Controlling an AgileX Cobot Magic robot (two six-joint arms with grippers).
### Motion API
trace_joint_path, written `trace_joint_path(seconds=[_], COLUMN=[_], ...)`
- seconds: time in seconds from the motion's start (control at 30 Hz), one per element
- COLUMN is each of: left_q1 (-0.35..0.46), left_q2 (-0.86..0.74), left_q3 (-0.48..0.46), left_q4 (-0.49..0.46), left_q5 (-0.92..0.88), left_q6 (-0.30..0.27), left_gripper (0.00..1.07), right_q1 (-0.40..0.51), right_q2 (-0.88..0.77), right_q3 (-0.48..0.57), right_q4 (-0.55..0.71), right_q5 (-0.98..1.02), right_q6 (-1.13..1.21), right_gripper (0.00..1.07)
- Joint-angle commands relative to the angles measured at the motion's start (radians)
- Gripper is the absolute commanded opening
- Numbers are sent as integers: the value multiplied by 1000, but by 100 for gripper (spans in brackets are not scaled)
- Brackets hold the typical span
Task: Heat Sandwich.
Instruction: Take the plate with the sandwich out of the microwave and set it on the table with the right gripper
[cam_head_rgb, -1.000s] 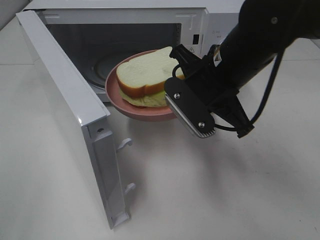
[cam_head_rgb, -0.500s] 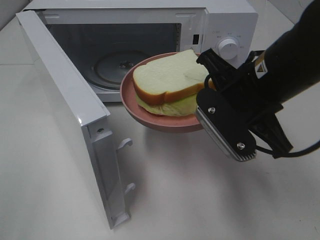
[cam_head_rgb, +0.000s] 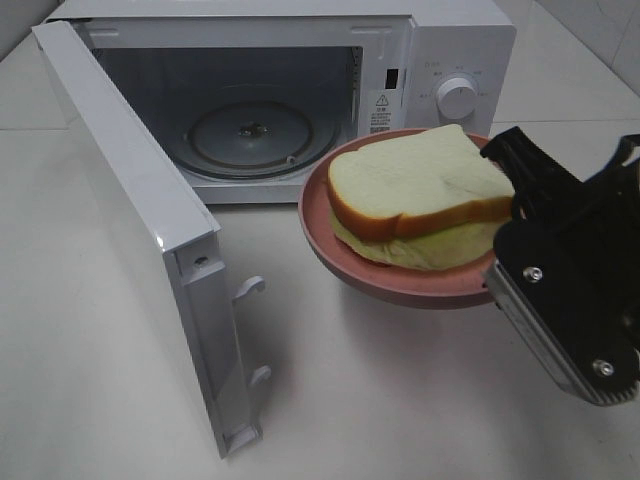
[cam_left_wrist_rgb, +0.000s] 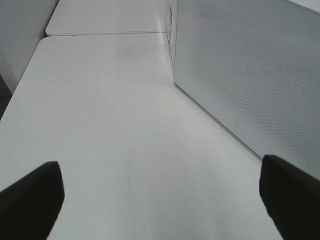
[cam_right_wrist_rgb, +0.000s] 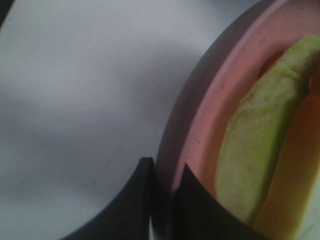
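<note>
- Left fingers (cam_left_wrist_rgb: 160, 200): spread wide, holding nothing, over bare white counter (cam_left_wrist_rgb: 100, 125) beside the perforated outer face of the microwave's open door. Not visible in the exterior view.
- Door (cam_head_rgb: 140, 220): swung fully open on the left side of the microwave, its latch hooks pointing to the right.
- Microwave cavity: standing at the far edge of the counter; the glass turntable (cam_head_rgb: 252, 132) lies bare inside. The dial (cam_head_rgb: 458, 98) sits on the panel at the right.
- Plate (cam_head_rgb: 345, 250): pink, round, held off the counter in front of the panel, outside the cavity, right of the open doorway.
- Sandwich (cam_head_rgb: 415, 180): on the plate; a pale bread slice with a tan crust on top, greenish filling showing below it.
- Right fingers (cam_right_wrist_rgb: 162, 200): closed narrow on the plate's rim at its right side, one finger inside the rim and one outside, as the wrist view shows. The gripper body fills the right edge of the exterior view.
</note>
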Motion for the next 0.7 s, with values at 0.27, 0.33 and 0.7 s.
trace_joint_path(seconds=[0.27,0.33,0.7], left_q1=[3,3,3], left_q2=[-28,-28,-28], left_q3=[4,4,4], left_q4=[-1,-1,-1], left_q5=[0,0,0], left_q6=[-1,-1,-1], left_gripper=[103,103,103], right_q1=[-3,-3,-3], right_q2=[-196,-233,-343], right_q3=[101,112,123], right_q4=[-33,-52,-160], right_q5=[106,128,265], right_q6=[74,105,376], right_gripper=[0,0,0])
